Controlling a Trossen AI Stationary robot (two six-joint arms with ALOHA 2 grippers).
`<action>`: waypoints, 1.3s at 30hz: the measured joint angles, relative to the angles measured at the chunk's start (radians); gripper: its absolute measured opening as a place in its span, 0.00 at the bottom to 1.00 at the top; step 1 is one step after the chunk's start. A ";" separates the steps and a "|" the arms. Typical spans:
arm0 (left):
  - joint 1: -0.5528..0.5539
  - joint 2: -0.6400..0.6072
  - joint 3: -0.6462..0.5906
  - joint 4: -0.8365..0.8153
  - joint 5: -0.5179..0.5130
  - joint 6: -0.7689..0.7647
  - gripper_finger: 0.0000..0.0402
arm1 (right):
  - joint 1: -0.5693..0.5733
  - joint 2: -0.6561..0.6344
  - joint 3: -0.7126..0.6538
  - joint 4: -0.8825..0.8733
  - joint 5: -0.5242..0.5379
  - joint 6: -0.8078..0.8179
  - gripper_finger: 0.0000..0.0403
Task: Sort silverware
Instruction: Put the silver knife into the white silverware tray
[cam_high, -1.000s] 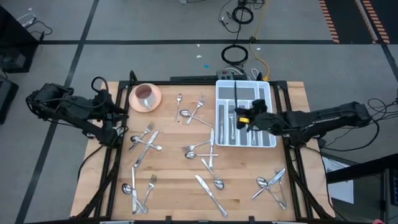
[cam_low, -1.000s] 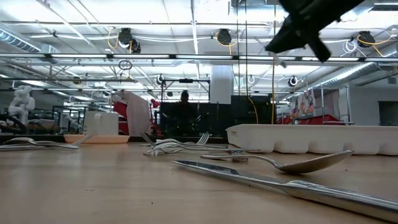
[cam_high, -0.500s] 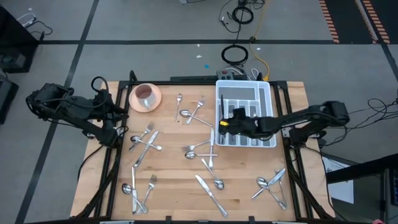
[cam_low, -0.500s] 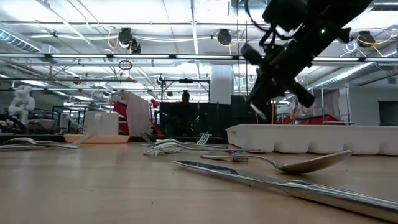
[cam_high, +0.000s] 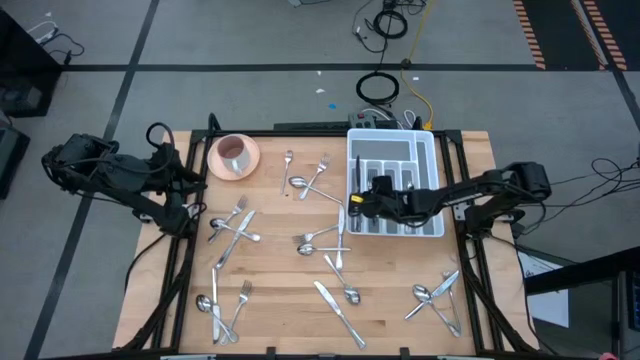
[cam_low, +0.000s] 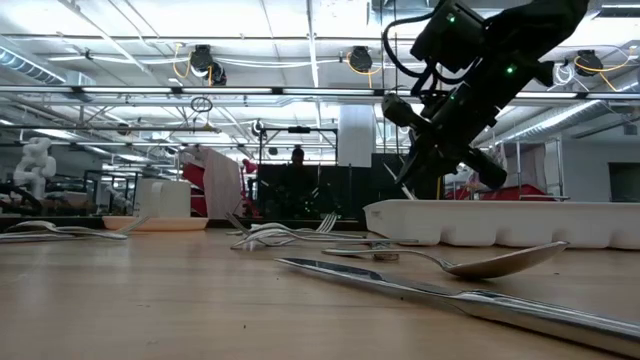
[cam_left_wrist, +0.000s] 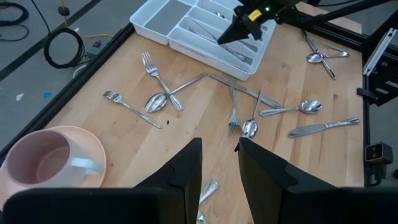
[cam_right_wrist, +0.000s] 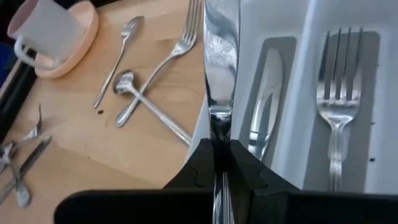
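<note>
Silver forks, spoons and knives lie scattered flat on the wooden table: a cluster (cam_high: 235, 225) left of centre, another (cam_high: 320, 240) in the middle, more at the near edge (cam_high: 340, 300) and near right (cam_high: 435, 295). My right gripper (cam_high: 362, 203) hangs over the left side of the white tray (cam_high: 425, 150), shut on a knife (cam_high: 354, 172). A knife (cam_right_wrist: 264, 102) and a fork (cam_right_wrist: 339, 106) lie in tray compartments. My left gripper (cam_left_wrist: 219, 155) waits open at the table's left edge (cam_high: 190, 205). My right gripper pinches the knife between its two fingers (cam_right_wrist: 199, 168) at the handle, just behind the narrow neck (cam_right_wrist: 219, 121) below the blade. It reaches in from the table's right, slanting down. The knife is lifted clear, its blade (cam_right_wrist: 221, 43) pointing toward the far edge above the tray's left wall.
A pink saucer with a cup (cam_high: 235, 155) stands at the far left corner. A fork and crossed pieces (cam_high: 305, 178) lie between it and the tray. Black frame rails run along both table sides.
My right gripper has moved toward the table's left, from over the tray's middle to its left side, and has come down closer to the tray, carrying the knife with it. The left arm has kept still.
</note>
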 joint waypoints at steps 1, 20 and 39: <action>0.000 0.000 0.000 0.000 0.000 0.001 0.27 | 0.000 0.006 0.000 -0.002 0.002 0.011 0.00; 0.000 0.000 0.000 0.000 -0.011 0.002 0.27 | 0.001 0.133 0.004 0.082 -0.032 0.050 0.00; 0.000 0.000 0.000 -0.001 -0.010 -0.001 0.27 | -0.006 0.166 0.040 0.047 -0.088 -0.011 0.13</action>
